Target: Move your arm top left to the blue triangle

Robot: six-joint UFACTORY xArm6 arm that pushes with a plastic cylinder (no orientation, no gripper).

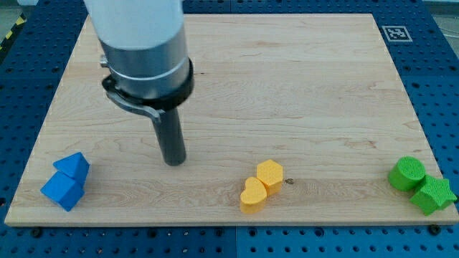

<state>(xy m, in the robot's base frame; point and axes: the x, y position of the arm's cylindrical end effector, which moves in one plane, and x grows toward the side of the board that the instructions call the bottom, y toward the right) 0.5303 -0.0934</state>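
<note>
Your tool is a bare rod with nothing to spread or pinch, and my tip (173,162) rests on the tabletop (287,86) left of centre, touching no block. The blue triangle (73,166) sits near the left corner at the near edge, touching a second blue block (62,191) that lies just nearer and to its left; which of the two is the true triangle is easy to tell, as the nearer one is a cube. The spot you want, far-left of that triangle, lies across from the tip, so a straight low sweep left risks clipping the triangle's right face and shoving the pair toward the tabletop's left edge, which is close by. Go around on the far side. The yellow heart (252,196) and yellow hexagon (270,175), and the green cylinder (407,174) and green star (432,194), lie well to the right, out of harm's way.
</note>
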